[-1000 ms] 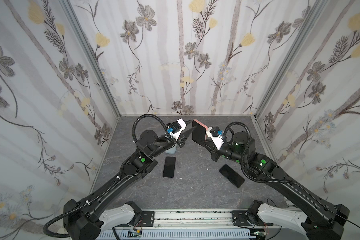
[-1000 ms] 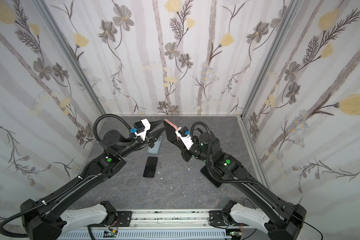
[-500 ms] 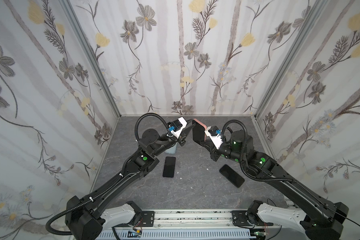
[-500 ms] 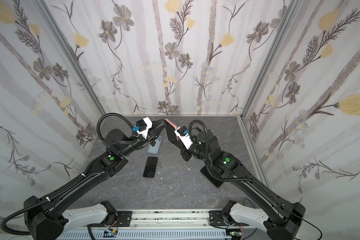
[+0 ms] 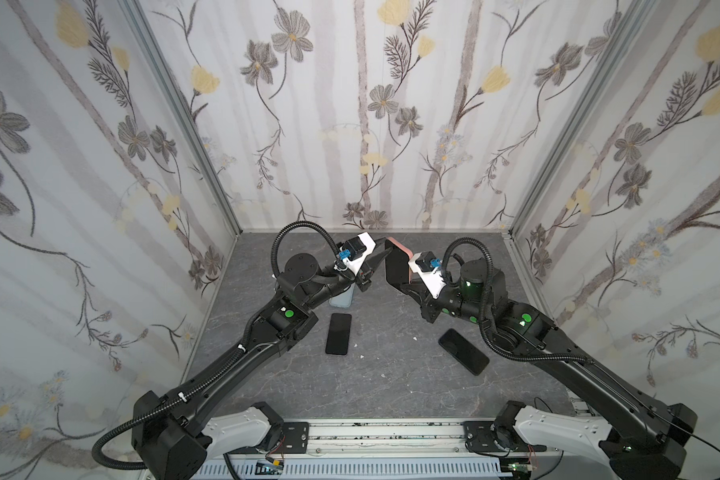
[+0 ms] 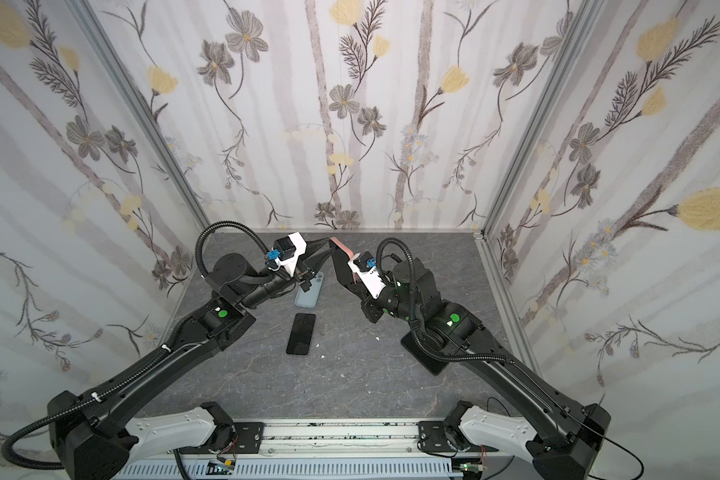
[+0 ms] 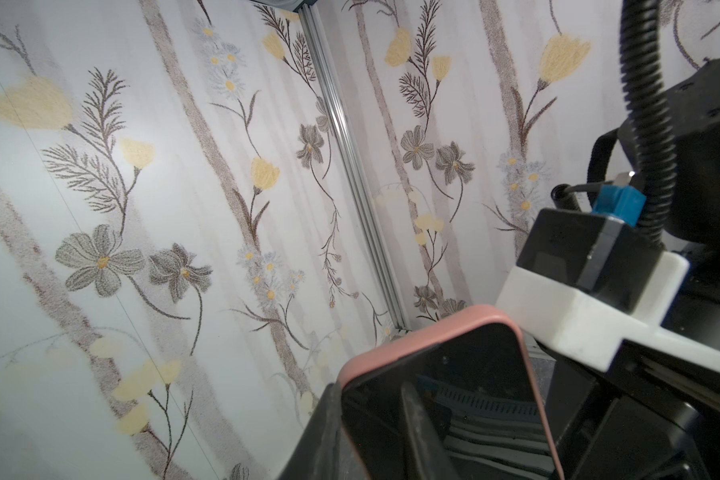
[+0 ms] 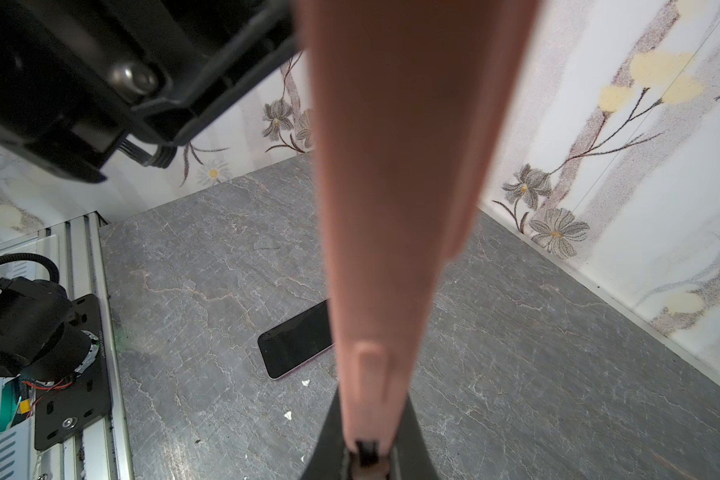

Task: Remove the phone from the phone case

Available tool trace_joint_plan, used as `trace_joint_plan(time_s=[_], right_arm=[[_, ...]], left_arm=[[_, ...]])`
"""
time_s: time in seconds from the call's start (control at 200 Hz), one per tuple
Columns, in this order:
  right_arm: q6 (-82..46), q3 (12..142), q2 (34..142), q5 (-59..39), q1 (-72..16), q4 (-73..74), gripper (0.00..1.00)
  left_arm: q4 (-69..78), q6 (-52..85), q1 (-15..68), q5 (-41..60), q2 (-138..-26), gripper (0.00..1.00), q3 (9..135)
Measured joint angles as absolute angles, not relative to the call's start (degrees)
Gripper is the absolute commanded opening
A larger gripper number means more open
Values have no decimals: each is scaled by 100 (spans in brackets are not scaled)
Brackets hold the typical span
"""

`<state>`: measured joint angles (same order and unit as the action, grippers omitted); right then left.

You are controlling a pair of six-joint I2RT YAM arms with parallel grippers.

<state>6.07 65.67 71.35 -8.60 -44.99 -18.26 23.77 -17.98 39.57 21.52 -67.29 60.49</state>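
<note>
A dark-screened phone (image 5: pixel 396 269) in a pink phone case (image 5: pixel 400 250) stands upright in the air at the back middle. My right gripper (image 5: pixel 410 286) is shut on its lower end; in the right wrist view the case's pink edge (image 8: pixel 391 166) runs up from between the right gripper's (image 8: pixel 371 415) fingers. My left gripper (image 5: pixel 381 254) reaches in from the left to the case's top corner. In the left wrist view one of its fingers (image 7: pixel 323 415) lies against the outside of the pink rim (image 7: pixel 429 332), and the other lies over the screen (image 7: pixel 474 374). Both top views show the pink case (image 6: pixel 344 248).
A bare black phone (image 5: pixel 339 333) lies on the grey table in the middle. A second dark phone (image 5: pixel 463 351) lies to the right, under my right arm. A light blue case (image 6: pixel 309 291) lies below my left gripper. Floral walls close three sides; a rail (image 5: pixel 375 432) runs along the front.
My left gripper has edged right onto the top corner of the pink case. The right gripper and the cased phone have barely moved.
</note>
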Motion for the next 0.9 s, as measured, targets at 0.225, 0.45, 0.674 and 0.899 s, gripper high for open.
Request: trace_joint_plan(time_s=[0.225, 0.45, 0.674, 0.899], right_arm=[[698, 6569, 7057, -862, -4499, -1977, 0], [812, 6602, 7041, -917, -4497, -2102, 0], [827, 6652, 7046, -1103, -4495, -2252, 0], [869, 6667, 7026, -1177, -4473, -2272, 0]], left_arm=[[2198, -1730, 3854, 2574, -6729, 28, 6125], [2121, -1710, 3826, 2722, -6722, 29, 6136], [2014, -1691, 3798, 2891, -6731, 30, 6167], [1984, -1629, 3734, 3100, -6744, 30, 6204]])
